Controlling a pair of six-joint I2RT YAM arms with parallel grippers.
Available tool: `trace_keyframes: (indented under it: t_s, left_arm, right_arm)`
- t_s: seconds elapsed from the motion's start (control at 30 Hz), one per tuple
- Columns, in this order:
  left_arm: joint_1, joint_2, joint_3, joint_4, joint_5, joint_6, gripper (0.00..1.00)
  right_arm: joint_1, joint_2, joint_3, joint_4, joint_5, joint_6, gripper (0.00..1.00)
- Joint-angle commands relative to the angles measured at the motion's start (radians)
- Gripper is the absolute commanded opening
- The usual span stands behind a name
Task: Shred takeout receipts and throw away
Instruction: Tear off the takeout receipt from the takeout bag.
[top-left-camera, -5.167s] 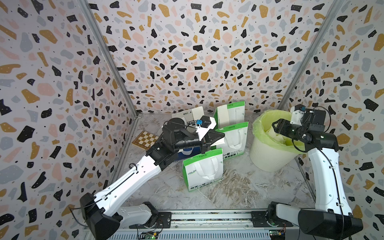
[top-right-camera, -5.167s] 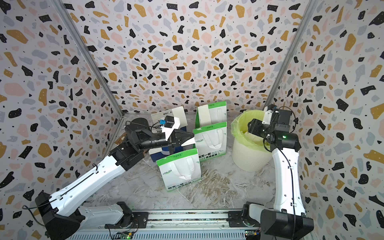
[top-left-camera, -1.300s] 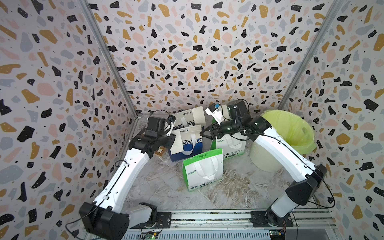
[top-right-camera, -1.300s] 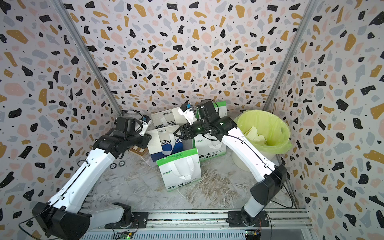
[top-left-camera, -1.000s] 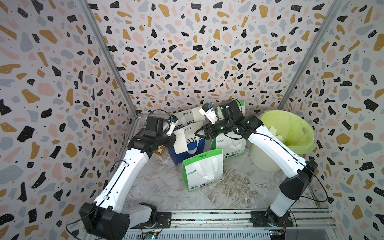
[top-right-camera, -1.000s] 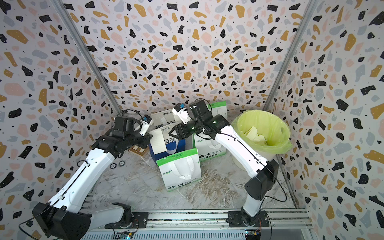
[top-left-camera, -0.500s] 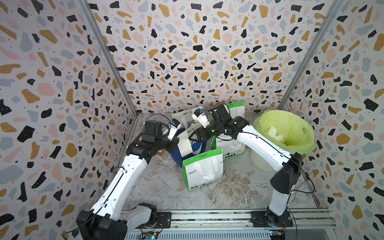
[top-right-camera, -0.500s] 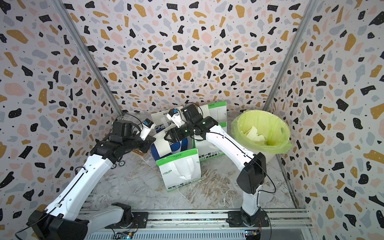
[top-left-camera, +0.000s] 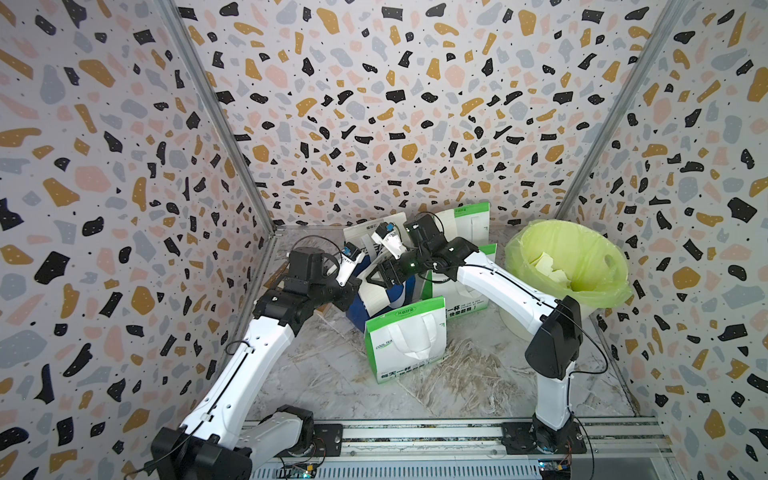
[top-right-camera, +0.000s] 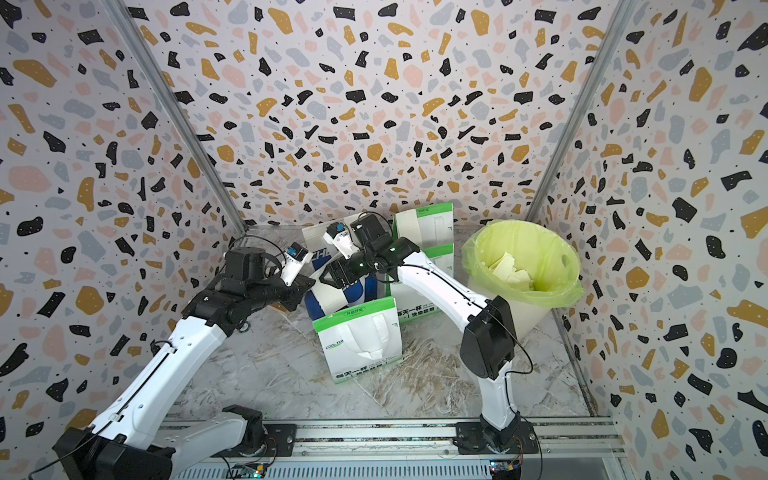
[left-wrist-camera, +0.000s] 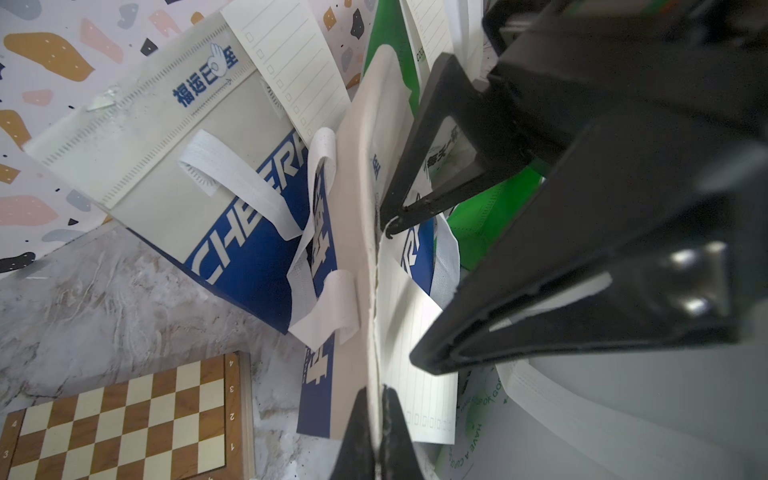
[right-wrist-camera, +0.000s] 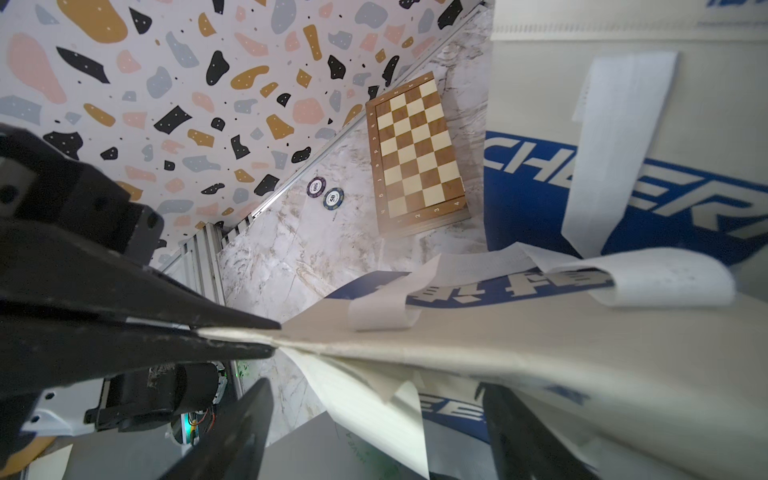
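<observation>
My left gripper (left-wrist-camera: 376, 399) is shut on the top edge of the blue-and-white bag (left-wrist-camera: 320, 374) standing left of centre; a top view shows this gripper (top-left-camera: 356, 289) at the bag's left side. A cream ruled takeout receipt (right-wrist-camera: 361, 399) hangs from that edge. My right gripper (right-wrist-camera: 376, 390) is open, its fingers (right-wrist-camera: 237, 432) apart on either side of the receipt without touching it, reaching in from the right (top-right-camera: 336, 272). Another receipt (left-wrist-camera: 291, 66) sticks up from the white-and-blue bag behind. Torn pieces (top-left-camera: 548, 266) lie in the green-lined bin (top-left-camera: 582, 291).
Three green-and-white bags stand close by: one in front (top-left-camera: 405, 338), one on the right (top-left-camera: 461, 291), one at the back (top-left-camera: 469, 220). A chessboard (right-wrist-camera: 419, 149) and two poker chips (right-wrist-camera: 324, 193) lie by the left wall. Brown streaks pattern the marble floor.
My left gripper has closed on the blue-and-white bag's edge. The right arm has swung left from the bin side, and its open gripper now straddles the receipt. The bag has tilted.
</observation>
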Motion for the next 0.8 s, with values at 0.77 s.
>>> trace_keyframes:
  t_s: [0.77]
  left_arm:
    - [0.003,-0.02,-0.049,0.11,0.046,-0.012,0.0]
  right_arm:
    - [0.059,0.036,0.078,0.002,-0.061,-0.048,0.47]
